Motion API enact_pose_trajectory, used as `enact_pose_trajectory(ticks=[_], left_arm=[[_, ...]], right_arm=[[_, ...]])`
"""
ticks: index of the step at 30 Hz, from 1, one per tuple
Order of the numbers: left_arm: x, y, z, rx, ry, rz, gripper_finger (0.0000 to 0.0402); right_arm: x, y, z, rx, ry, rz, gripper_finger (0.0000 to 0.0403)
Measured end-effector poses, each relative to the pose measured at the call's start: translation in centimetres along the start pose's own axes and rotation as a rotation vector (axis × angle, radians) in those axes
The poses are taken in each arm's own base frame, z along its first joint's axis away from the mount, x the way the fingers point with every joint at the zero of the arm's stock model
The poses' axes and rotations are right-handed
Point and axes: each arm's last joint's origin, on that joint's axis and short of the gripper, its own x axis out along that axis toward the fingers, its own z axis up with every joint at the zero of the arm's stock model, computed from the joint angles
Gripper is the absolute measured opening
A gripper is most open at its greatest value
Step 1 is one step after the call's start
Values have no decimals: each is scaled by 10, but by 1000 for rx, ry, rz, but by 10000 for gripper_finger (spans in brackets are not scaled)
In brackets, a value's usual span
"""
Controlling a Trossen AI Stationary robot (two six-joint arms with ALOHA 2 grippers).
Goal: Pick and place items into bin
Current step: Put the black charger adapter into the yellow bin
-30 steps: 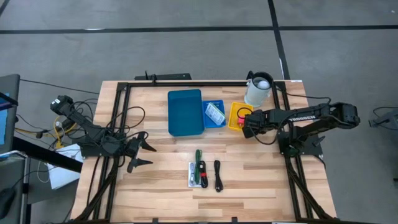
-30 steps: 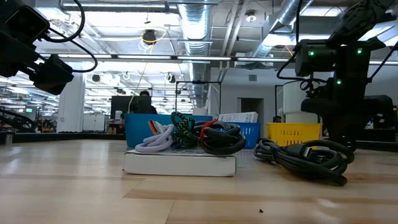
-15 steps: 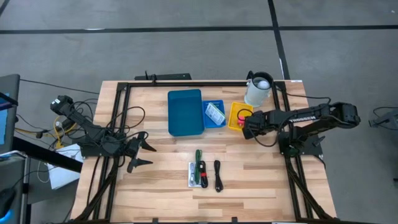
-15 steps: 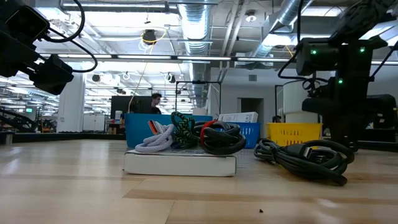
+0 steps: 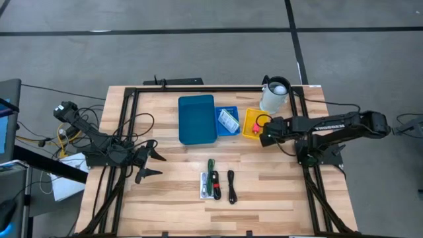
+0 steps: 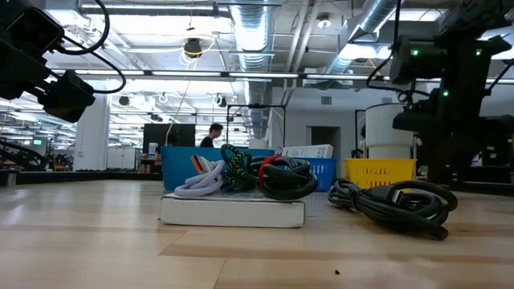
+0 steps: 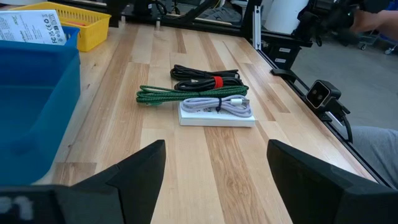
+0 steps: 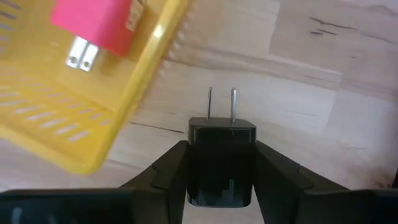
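Pale wooden planks make up the worktop, framed by black rails. From where I stand, the right tool sits at about two o'clock of centre, pinching a black plug adapter between its fingers, prongs forward, just beside the yellow basket holding a red plug. At twelve o'clock sit a large blue bin and a small blue basket. Near six lie cables on a white packet and a black cable. Over at nine o'clock the left tool waits with its fingers spread.
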Motion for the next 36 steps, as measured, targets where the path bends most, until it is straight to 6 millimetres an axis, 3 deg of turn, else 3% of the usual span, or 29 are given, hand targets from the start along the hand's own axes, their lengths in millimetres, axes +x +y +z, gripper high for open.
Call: enact_pose_trajectory(ticks=[6,11,17,22,30,36], left_arm=[[0,0,0,0,0,0,270],[0,0,0,0,0,0,270],[0,0,0,0,0,0,270],[0,0,0,0,0,0,270],[0,0,0,0,0,0,270],[0,0,0,0,-1,0,270]], right_arm=[[-19,-3,4,30,-39,43,157],[-37,-1,9,37,-99,99,136],[-52,4,17,34,-163,142,144],[-53,12,21,9,-192,188,163],[-51,24,27,-34,-236,251,137],[-51,25,29,-31,-245,259,178]])
